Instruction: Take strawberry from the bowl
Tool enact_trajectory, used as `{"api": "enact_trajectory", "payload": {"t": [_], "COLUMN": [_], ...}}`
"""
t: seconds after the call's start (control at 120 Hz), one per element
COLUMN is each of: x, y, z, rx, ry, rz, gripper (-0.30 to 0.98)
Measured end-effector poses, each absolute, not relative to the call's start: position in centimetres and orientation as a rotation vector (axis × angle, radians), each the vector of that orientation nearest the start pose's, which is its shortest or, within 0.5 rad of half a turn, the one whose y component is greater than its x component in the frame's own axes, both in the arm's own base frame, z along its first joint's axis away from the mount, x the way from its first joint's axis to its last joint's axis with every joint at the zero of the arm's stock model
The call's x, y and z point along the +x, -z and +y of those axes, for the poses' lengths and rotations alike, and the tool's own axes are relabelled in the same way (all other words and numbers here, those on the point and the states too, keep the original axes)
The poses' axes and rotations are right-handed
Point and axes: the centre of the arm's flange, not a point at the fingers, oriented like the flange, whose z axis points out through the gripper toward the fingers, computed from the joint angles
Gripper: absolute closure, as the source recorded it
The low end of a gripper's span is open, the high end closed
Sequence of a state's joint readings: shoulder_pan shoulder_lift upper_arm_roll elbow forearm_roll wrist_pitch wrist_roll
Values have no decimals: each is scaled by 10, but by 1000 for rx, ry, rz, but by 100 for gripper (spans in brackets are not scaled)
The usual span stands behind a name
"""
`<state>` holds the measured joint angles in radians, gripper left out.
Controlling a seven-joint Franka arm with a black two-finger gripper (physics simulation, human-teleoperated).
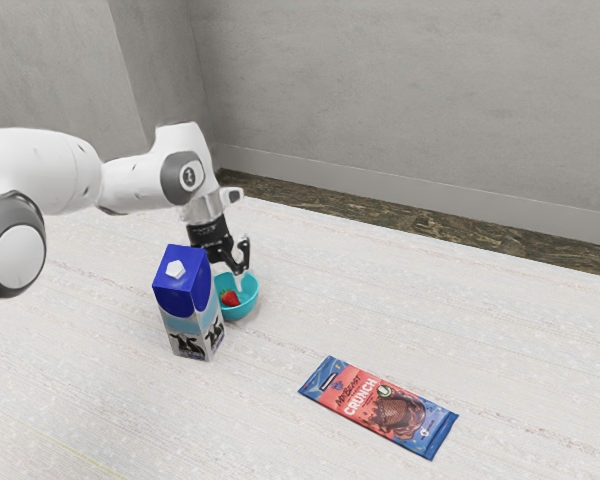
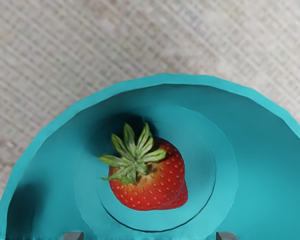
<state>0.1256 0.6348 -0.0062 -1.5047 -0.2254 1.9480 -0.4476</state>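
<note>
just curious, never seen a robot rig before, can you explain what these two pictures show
The machine is a white robot arm ending in a black two-finger hand. One picture is taken from the arm's side; the other comes from a camera on the hand, looking down into the turquoise bowl. Both are computer-made.

On the pale table stand the bowl and, beside it, a blue-topped carton. A red and blue packet marked "CRUNCH" lies flat, apart from them. Inside the bowl is a strawberry with green leaves.

The hand is at the bowl, fingers apart, holding nothing.
</note>
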Motion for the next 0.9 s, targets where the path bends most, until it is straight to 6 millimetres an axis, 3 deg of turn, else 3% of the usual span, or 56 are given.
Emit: {"api": "enact_trajectory", "payload": {"t": [0.267, 0.617, 0.9], "x": [690, 698, 704], "y": [-267, -248, -248], "z": [63, 67, 67], "rx": [-3071, -3005, -3004], "ry": [-374, -316, -267], "rz": [-1243, -1354, -1366], "gripper": [50, 50, 48]}}
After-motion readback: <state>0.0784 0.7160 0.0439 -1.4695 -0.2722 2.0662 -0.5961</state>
